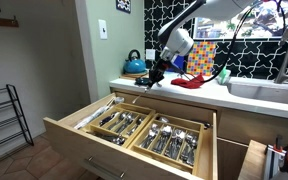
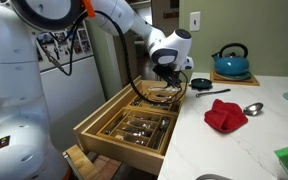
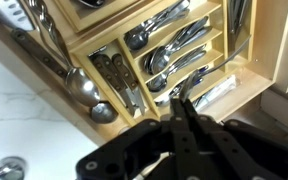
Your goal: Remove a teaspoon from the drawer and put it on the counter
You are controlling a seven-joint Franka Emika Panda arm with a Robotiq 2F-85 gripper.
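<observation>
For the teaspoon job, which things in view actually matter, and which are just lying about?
Job:
open drawer
spoons in its tray
counter
gripper
spoon on the counter, possibly

Lying about:
blue kettle
red cloth
green item

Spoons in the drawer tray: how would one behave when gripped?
The spoons look like shiny metal, so probably rigid and slippery. They lie stacked together in the wooden cutlery tray, so lifting one may disturb neighbours.
</observation>
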